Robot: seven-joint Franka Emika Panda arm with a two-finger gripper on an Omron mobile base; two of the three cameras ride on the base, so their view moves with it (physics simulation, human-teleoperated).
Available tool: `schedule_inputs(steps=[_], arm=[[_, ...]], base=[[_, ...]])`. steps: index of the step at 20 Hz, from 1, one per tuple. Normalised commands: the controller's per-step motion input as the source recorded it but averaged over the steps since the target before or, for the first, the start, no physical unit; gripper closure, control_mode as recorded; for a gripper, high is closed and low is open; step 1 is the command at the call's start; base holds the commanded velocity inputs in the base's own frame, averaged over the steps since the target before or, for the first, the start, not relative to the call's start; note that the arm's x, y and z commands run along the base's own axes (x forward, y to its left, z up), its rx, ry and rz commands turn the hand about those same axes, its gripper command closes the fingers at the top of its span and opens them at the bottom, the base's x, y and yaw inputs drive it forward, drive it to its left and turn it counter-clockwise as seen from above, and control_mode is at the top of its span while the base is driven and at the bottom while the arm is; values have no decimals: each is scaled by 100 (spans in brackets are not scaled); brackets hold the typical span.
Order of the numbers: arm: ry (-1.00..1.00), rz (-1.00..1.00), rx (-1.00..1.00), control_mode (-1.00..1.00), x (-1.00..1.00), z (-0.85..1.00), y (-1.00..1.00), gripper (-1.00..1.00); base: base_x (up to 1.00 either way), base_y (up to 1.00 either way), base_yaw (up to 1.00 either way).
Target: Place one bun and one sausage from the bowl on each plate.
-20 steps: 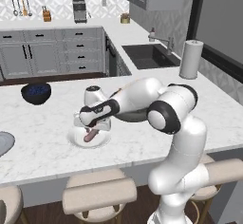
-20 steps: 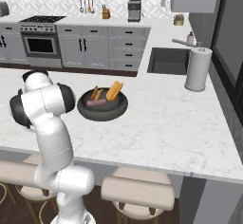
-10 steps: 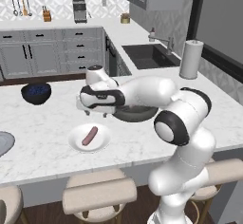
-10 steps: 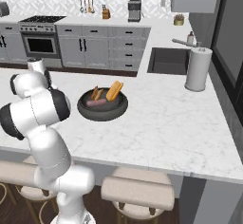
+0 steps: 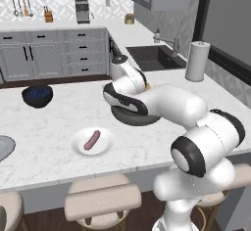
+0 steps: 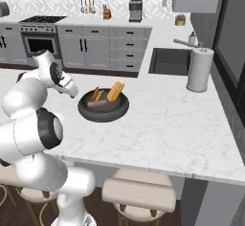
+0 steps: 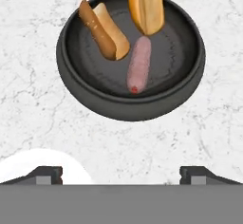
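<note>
The dark bowl (image 7: 133, 109) holds two orange-tan buns (image 7: 107, 31) (image 7: 146, 4) and one pinkish sausage (image 7: 139, 64). In the right base view the bowl (image 6: 119, 113) shows the same buns (image 6: 115, 91) and sausage (image 6: 97, 104). A second sausage (image 5: 91, 140) lies on the white plate (image 5: 107, 146), whose rim (image 7: 42, 159) shows at the lower left of the hand view. The grey plate (image 5: 2, 147) sits at the left edge, with nothing on the part that shows. My gripper (image 7: 121, 173) hangs open and empty between the white plate and the bowl, above the counter.
A glossy black bowl, blue inside (image 5: 37, 95), stands at the back left of the counter. A paper towel roll (image 6: 199, 70) stands beside the sink (image 6: 170, 61) at the far right. Stools (image 5: 98, 200) line the near edge. My arm hides part of the dark bowl (image 5: 132, 119).
The gripper opened and let the sausage go onto the white plate. It then rose and swung away from the plate toward the dark bowl.
</note>
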Motion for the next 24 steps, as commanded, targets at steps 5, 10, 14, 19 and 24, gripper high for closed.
schedule_inputs(steps=[5, 10, 14, 19, 24], arm=[[-5, -6, -3, -100, 30, 33, -100, -100], [61, 1, 16, -100, 88, -7, -47, -100], [3, 0, 5, -100, 23, -28, 4, -100], [1, 0, 3, -100, 40, -69, 28, -100], [1, 0, 5, -100, 38, -50, 10, -100]], base=[[0, 0, 0], [0, 0, 0], [0, 0, 0], [0, 0, 0], [0, 0, 0]])
